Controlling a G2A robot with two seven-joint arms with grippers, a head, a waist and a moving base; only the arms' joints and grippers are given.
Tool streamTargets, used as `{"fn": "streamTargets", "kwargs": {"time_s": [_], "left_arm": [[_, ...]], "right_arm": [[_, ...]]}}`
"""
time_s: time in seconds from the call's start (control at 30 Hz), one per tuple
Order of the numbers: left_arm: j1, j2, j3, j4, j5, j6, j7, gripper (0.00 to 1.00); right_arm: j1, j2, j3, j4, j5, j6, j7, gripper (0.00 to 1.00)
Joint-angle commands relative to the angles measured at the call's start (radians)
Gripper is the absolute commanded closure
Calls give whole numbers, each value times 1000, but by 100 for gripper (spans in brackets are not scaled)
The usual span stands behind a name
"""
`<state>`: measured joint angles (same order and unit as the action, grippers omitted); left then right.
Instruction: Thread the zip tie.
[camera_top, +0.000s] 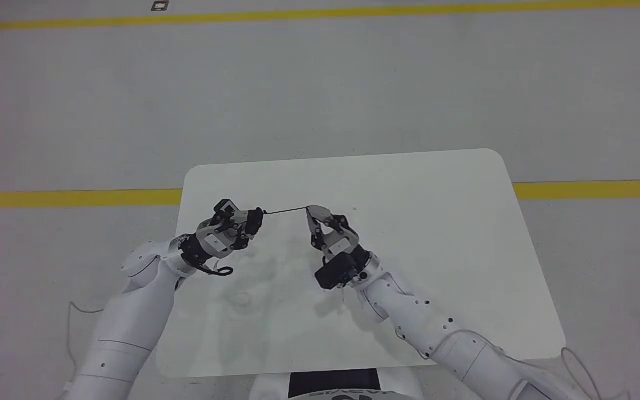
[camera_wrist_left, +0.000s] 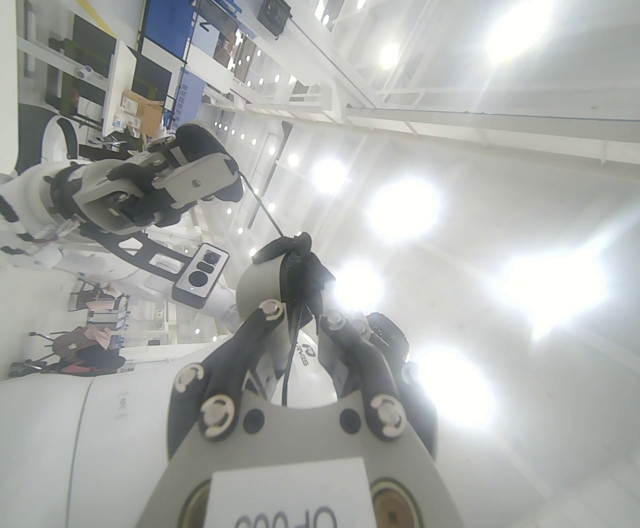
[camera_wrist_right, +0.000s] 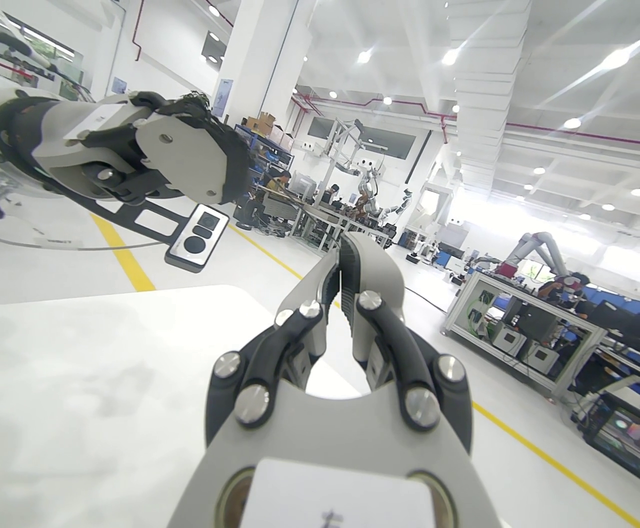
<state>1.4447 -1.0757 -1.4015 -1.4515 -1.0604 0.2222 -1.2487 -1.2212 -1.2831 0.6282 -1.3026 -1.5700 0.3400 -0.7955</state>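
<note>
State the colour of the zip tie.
The zip tie is black, seen best in the top view against the white table.

a robotics lab hall: workbenches (camera_wrist_right: 520, 320), other robot arms (camera_wrist_right: 542, 245), yellow floor lines (camera_top: 300, 14).

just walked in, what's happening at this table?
Both arms hold one black zip tie in the air above the white table. The left gripper is shut on one end and the right gripper on the other, with the strap stretched straight between them. The tip has not gone through the head.
</note>
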Motion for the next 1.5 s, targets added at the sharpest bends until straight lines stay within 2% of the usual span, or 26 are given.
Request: {"fn": "streamTargets", "kwargs": {"time_s": [0.0, 0.37, 0.47, 0.53, 0.57, 0.6, 0.63, 0.93, 1.03, 1.07, 1.17, 1.23, 1.27, 1.3, 1.47], "left_arm": [[0, 0, 0, 0, 0, 0, 0, 100], [0, 0, 0, 0, 0, 0, 0, 100], [0, 0, 0, 0, 0, 0, 0, 100], [0, 0, 0, 0, 0, 0, 0, 100], [0, 0, 0, 0, 0, 0, 0, 100], [0, 0, 0, 0, 0, 0, 0, 100], [0, 0, 0, 0, 0, 0, 0, 100], [0, 0, 1, -2, 1, -2, 6, 100], [5, 2, 4, -34, 37, -31, 17, 100], [8, 5, -1, -42, 47, -41, 5, 100], [17, 10, -20, -56, 72, -71, -12, 100], [23, 13, -31, -67, 78, -88, -21, 100], [26, 16, -40, -78, 86, -102, -31, 100], [29, 18, -47, -86, 95, -109, -39, 100], [34, 21, -52, -90, 105, -109, -42, 100]], "right_arm": [[-3, -1, 3, 1, 0, 0, -1, 100], [-35, 4, 44, -17, 1, -5, -13, 100], [-58, 13, 77, -41, 0, -33, -22, 100], [-74, 20, 95, -69, 14, -100, -25, 100], [-82, 23, 104, -85, 35, -144, -35, 74], [-85, 24, 108, -91, 44, -156, -38, 10], [-85, 24, 108, -91, 44, -156, -38, 0], [-86, 24, 109, -94, 50, -158, -35, 0], [-104, 25, 138, -135, 129, -229, -48, 0], [-114, 27, 151, -152, 180, -291, -68, 0], [-128, 34, 182, -171, 262, -431, -86, 0], [-140, 37, 202, -185, 308, -488, -84, 0], [-152, 38, 207, -197, 363, -546, -71, 0], [-150, 40, 218, -202, 365, -565, -53, 0], [-151, 42, 226, -204, 357, -558, -48, 0]]}}
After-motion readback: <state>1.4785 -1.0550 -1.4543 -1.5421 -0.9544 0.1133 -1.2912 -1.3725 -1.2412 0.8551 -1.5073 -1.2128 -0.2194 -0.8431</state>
